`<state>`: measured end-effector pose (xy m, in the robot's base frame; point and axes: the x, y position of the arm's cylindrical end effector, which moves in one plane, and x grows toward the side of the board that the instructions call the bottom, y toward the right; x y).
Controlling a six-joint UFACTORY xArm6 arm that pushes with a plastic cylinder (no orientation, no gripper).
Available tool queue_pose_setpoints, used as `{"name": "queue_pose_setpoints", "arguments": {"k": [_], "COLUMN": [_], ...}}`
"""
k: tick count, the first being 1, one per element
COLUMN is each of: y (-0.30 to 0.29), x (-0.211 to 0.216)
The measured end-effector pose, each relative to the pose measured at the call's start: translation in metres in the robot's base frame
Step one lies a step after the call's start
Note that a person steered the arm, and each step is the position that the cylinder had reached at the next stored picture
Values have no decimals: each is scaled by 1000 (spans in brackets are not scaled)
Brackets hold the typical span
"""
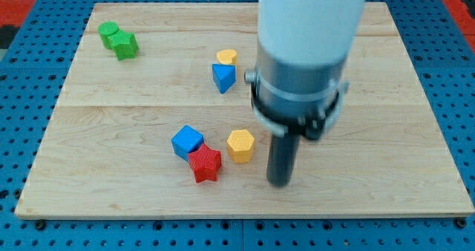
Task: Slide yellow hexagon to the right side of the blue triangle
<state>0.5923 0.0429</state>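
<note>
The yellow hexagon (240,145) lies on the wooden board below its middle. The blue triangle (223,77) lies above it, nearer the view's top, with a yellow heart-like block (227,56) touching its upper edge. My tip (278,183) rests on the board just right of and slightly below the yellow hexagon, a small gap apart from it. The rod and the arm's pale body rise above the tip and hide part of the board to the right of the blue triangle.
A red star (205,164) and a blue cube (187,141) sit touching each other just left of the yellow hexagon. Two green blocks (119,40) lie together at the view's top left. The wooden board (111,117) sits on a blue pegboard.
</note>
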Motion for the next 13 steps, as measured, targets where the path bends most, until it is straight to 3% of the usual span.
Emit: {"name": "queue_pose_setpoints", "arguments": {"k": [1,2,3,4,5,7,8,10,11,12,13], "y": [-61,-83,-44,-68,-53,67,118,135,156,233,136], "x": [-27,-98,-127,-78,-31,-27,-61,-179,-179,-199,-226]}}
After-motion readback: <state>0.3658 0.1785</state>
